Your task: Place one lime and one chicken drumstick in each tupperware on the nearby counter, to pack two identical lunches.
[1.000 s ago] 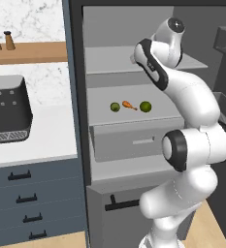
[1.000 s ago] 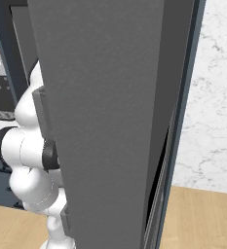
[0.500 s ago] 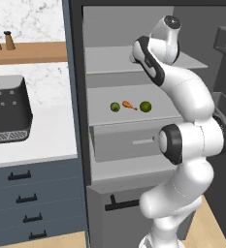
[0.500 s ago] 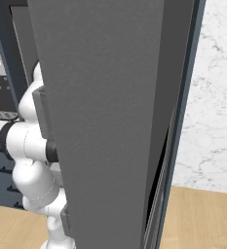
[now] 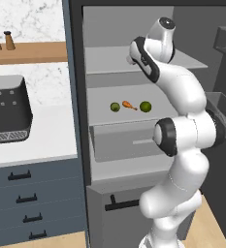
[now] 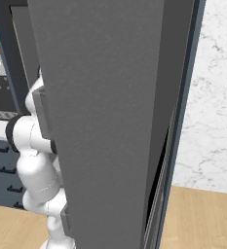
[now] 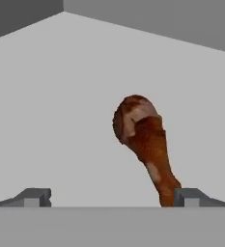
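Gripper (image 7: pixel 111 197) jaws stand wide apart and empty in the hand view, one fingertip (image 7: pixel 34 197) at the left, the other at the right. Chicken drumstick (image 7: pixel 144 144) lies on the pale grey fridge shelf (image 7: pixel 61 120) just ahead, its thin bone end close to the right fingertip, its meaty end farther away. It sits off-centre, toward the right tip rather than between the two.

Step in hand, by judgement: approach to the first pick, nothing packed so far. The next move calls for shifting the hand sideways to bring the drumstick between the tips, advancing, then closing across its narrow shank.

Left base view shows the white arm (image 5: pixel 182 145) reaching into the open refrigerator (image 5: pixel 134 58). On the middle shelf another drumstick lies between two limes, one lime (image 5: pixel 115 107) to its left and the second lime (image 5: pixel 145 106) to its right, all near but apart. Left of the fridge runs the white counter (image 5: pixel 41 140) over dark drawers (image 5: pixel 32 203), carrying a black coffee machine (image 5: pixel 8 114). Higher up, a wooden wall shelf (image 5: pixel 27 52) holds two small shakers (image 5: pixel 2 40) against marble. Fridge door (image 6: pixel 105 107) blocks most of the right base view.
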